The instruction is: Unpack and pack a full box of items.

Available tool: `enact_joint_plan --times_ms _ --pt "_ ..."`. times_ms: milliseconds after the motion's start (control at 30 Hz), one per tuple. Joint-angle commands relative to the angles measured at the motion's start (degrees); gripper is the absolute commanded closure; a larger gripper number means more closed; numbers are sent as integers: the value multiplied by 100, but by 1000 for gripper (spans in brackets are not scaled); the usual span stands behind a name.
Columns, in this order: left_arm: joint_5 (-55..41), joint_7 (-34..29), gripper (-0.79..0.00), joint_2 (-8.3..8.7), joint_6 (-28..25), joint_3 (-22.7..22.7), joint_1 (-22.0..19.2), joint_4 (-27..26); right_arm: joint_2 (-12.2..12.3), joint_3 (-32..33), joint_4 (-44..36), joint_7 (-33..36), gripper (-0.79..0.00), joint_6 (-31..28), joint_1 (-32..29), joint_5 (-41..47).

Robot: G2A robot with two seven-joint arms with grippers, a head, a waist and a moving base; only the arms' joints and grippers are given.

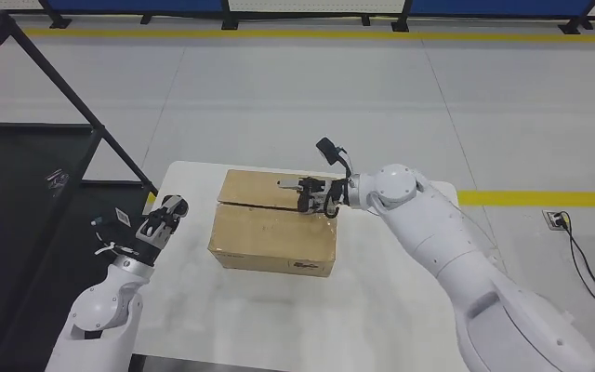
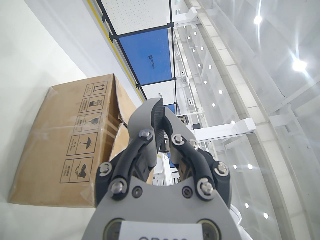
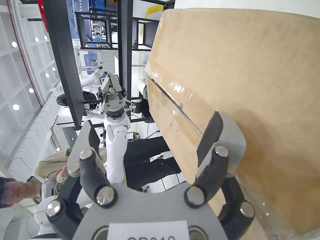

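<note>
Box check: we are seeing the cardboard box [image 1: 274,223] sitting closed on the white table [image 1: 390,307], flaps down, with clear tape [image 3: 175,88] lying along its top seam. The right gripper [image 1: 305,196] is hovering over the box's top by that seam. Its jaws are standing wide apart, one finger [image 3: 220,136] close against the cardboard — contact we cannot tell. The left gripper [image 1: 173,208] is hanging off the box's end that bears the handling symbols, well apart from it — jaws pressed together, holding nothing.

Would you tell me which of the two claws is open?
The right claw, spread at the top of the cardboard box; the left claw is shut, apart from it.
</note>
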Motion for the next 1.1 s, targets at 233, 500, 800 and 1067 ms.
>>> enact_joint_plan --times_ms 233,500,800,1067 --pt "23 -119 0 13 22 -5 -90 63 183 338 90 2 -785 -121 -177 -17" --pt "24 -167 0 21 50 -8 -162 122 412 645 -159 284 -785 -434 -368 -116" --pt "2 -172 0 30 61 -33 -191 126 659 941 -615 328 -785 -414 -611 -409" --pt "-20 -155 0 33 78 -31 -190 131 807 1212 -782 462 -785 -326 -755 -475"
